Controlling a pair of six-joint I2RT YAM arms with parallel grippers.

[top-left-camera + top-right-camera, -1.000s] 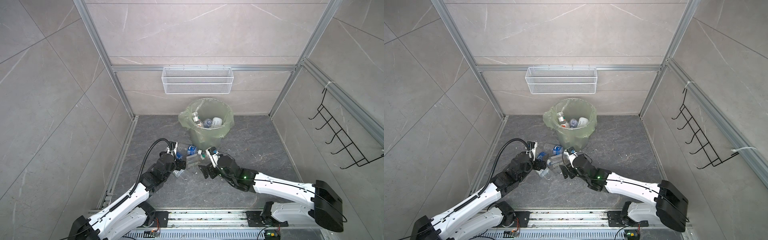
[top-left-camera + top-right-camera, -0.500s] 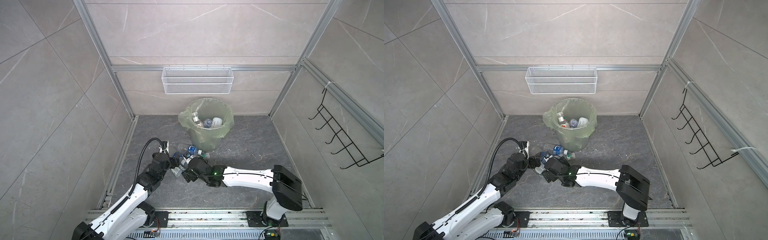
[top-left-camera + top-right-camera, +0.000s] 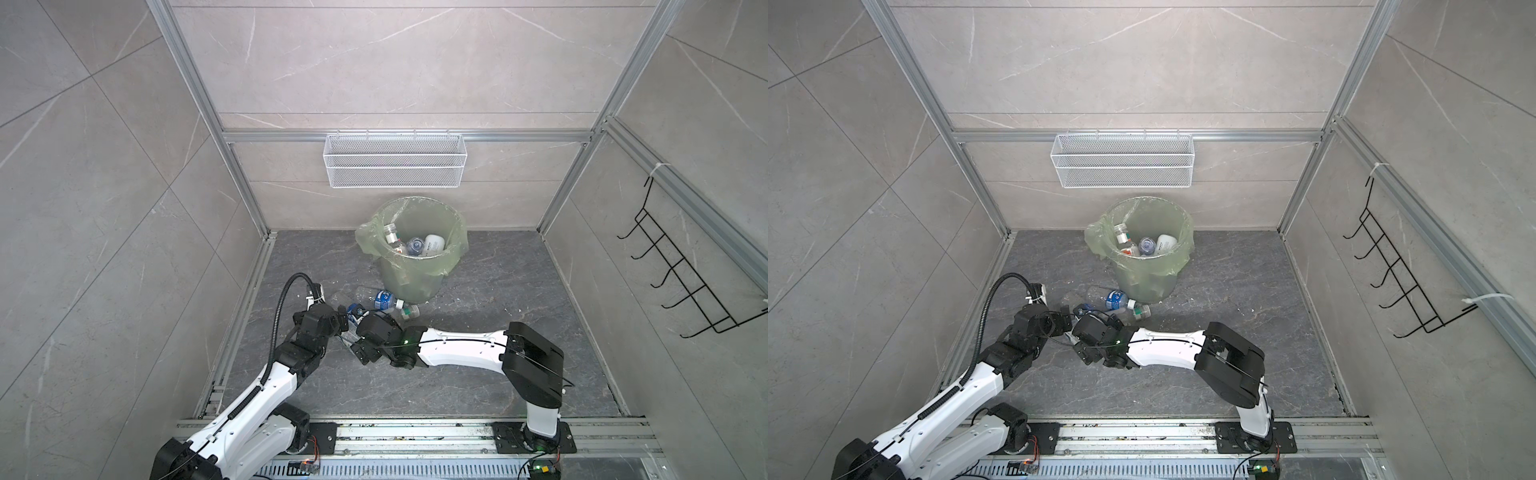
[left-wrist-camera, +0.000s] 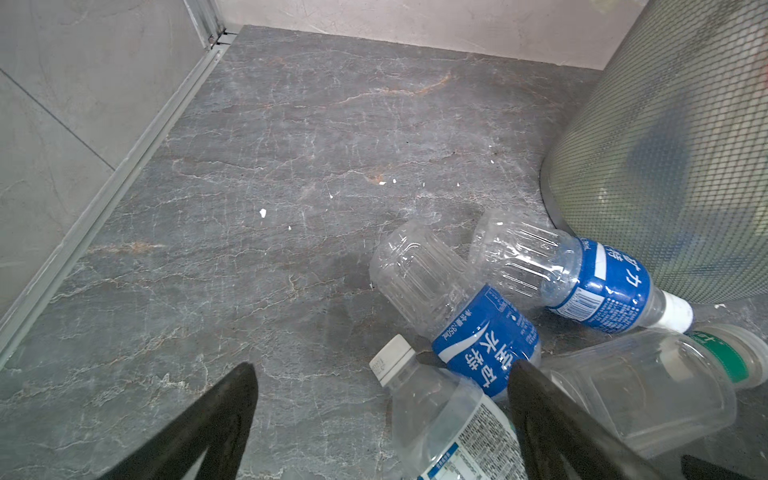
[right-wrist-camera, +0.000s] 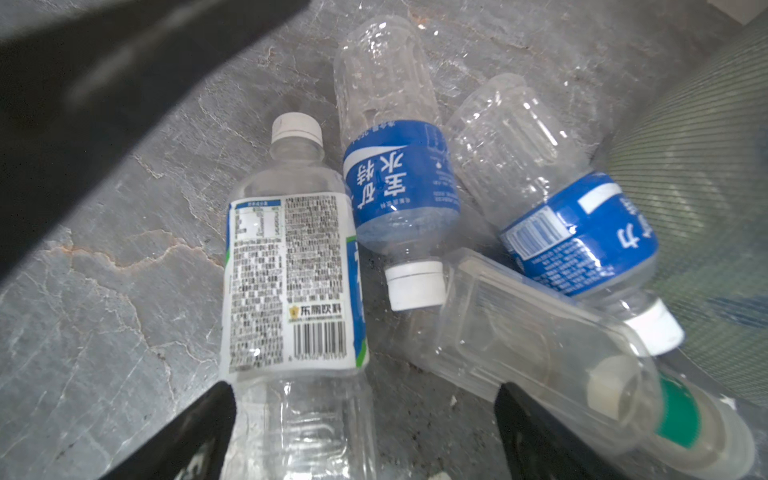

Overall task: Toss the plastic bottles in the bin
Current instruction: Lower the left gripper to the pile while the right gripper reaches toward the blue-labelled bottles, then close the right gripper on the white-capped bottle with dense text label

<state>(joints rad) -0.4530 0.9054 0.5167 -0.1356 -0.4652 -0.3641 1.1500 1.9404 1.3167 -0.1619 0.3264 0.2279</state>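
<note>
Several clear plastic bottles lie on the grey floor against the bin (image 3: 415,278), (image 4: 673,145); more sit inside it (image 3: 415,245). In the left wrist view my left gripper (image 4: 382,374) is open around the neck of a white-labelled bottle (image 4: 449,424). Beside that bottle lie two blue-labelled ones (image 4: 482,332), (image 4: 598,286) and a green-labelled one (image 4: 648,382). My right gripper (image 5: 365,388) is open too, straddling the base of the same white-labelled bottle (image 5: 291,266). In a top view the left gripper (image 3: 344,322) and the right gripper (image 3: 356,332) nearly meet.
A white wire mesh basket (image 3: 395,166) hangs on the back wall above the bin. A black hook rack (image 3: 685,282) is on the right wall. Aluminium rails run along the left wall's foot (image 3: 249,299) and the front (image 3: 415,436). Small white crumbs dot the floor.
My right arm has swung left, bringing its gripper over the bottle pile beside the left gripper. The left gripper has drawn back slightly to the left. Both stay open.
</note>
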